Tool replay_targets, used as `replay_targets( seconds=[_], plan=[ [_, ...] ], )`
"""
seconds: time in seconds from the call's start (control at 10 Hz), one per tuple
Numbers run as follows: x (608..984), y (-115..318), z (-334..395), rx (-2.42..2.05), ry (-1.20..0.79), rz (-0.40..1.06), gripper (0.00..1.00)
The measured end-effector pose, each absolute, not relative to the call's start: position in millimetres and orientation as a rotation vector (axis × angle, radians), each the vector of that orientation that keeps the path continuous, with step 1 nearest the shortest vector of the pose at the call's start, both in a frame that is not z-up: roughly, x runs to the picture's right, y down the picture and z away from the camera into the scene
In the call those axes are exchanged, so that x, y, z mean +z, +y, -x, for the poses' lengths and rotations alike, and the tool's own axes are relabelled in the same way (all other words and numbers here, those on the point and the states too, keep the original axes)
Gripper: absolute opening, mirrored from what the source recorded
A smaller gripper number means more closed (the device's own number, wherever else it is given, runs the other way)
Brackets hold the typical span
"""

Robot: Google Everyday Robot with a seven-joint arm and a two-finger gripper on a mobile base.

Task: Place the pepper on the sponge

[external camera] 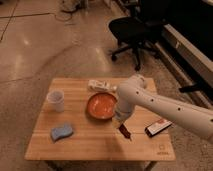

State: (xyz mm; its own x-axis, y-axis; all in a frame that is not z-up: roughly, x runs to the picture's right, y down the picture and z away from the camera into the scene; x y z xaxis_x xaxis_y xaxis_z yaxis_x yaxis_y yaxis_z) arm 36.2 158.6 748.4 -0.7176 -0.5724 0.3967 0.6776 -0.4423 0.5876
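gripper [122,126] low beside bowl [101,106], right at pepper [125,133] | hold: can't tell | sponge [61,132] bare, well apart | step: probably grasping or lifting | next: needs firm hold, carry left to sponge

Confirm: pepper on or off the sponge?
Off. The pepper is at the tip of the tool, front-right of the bowl; the sponge lies bare far to the left.
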Motion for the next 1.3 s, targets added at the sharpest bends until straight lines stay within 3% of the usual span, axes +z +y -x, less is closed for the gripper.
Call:
replay_targets(
  seconds=[0.7,1.0,1.3],
  plan=[
    [811.0,107.7,21.8,-2.264,-0.945,0.192,0.00],
    [808.8,96.3,55.5,-2.334,-0.973,0.150,0.00],
    [788.1,112.5,109.8,-2.450,-1.032,0.089,0.00]
  ],
)
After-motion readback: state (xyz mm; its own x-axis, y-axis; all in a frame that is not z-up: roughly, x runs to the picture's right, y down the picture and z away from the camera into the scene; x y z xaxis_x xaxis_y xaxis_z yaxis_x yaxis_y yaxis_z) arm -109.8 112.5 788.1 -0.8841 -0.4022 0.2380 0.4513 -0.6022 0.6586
